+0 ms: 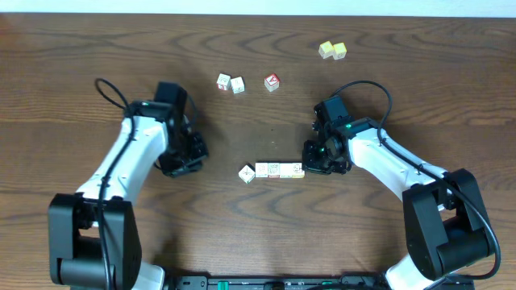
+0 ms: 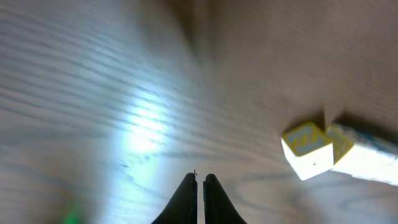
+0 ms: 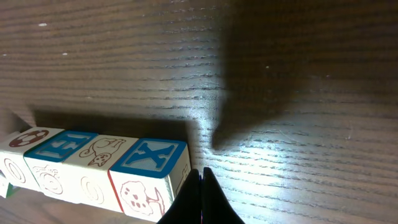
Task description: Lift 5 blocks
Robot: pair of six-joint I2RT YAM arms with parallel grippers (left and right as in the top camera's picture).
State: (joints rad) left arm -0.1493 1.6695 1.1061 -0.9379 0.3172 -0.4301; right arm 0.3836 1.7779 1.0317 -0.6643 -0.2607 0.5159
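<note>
overhead: closed right gripper (image 1: 310, 165) beside blocks (image 1: 274, 170).

In the left wrist view the counter (image 2: 124, 93) is showing blurred, and the row of blocks (image 2: 367, 155) is running off the right edge; overhead, their prints are appearing too small to read.

table (image 1: 258, 32): dark grained wood, slight sheen | blocks (image 3: 99, 155): smooth painted wood | arms (image 1: 121, 161): white plastic
</note>
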